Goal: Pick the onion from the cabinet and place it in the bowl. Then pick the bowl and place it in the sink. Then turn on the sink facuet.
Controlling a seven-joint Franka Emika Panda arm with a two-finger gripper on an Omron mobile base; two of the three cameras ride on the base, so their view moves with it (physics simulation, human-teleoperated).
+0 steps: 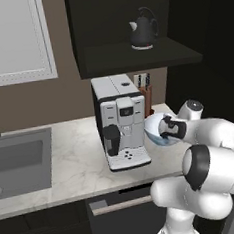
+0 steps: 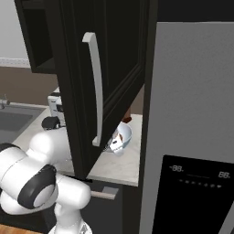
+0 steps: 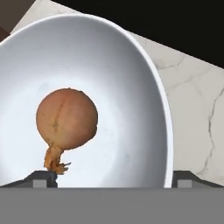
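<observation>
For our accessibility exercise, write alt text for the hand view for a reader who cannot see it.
An orange-brown onion lies inside a white bowl on a pale marble counter, seen from just above. The open gripper hangs over the bowl, one dark fingertip either side.

- The onion (image 3: pixel 66 118) sits inside the bowl (image 3: pixel 144 78), a bit left of middle in the hand view.
- That bowl (image 1: pixel 154 131) is on the counter (image 1: pixel 72 158), just right of the coffee machine (image 1: pixel 120 123).
- The sink (image 1: pixel 17 160) is set into the counter, well to the machine's left.
- A knife block (image 1: pixel 144 89) stands behind the machine, near the wall.
- A kettle (image 1: pixel 142 30) is up on the shelf (image 1: pixel 134 57) above the machine.
- In the right base view an open cabinet door (image 2: pixel 105 68) hangs in front of the counter, with the fridge (image 2: pixel 192 114) right next to it.
</observation>
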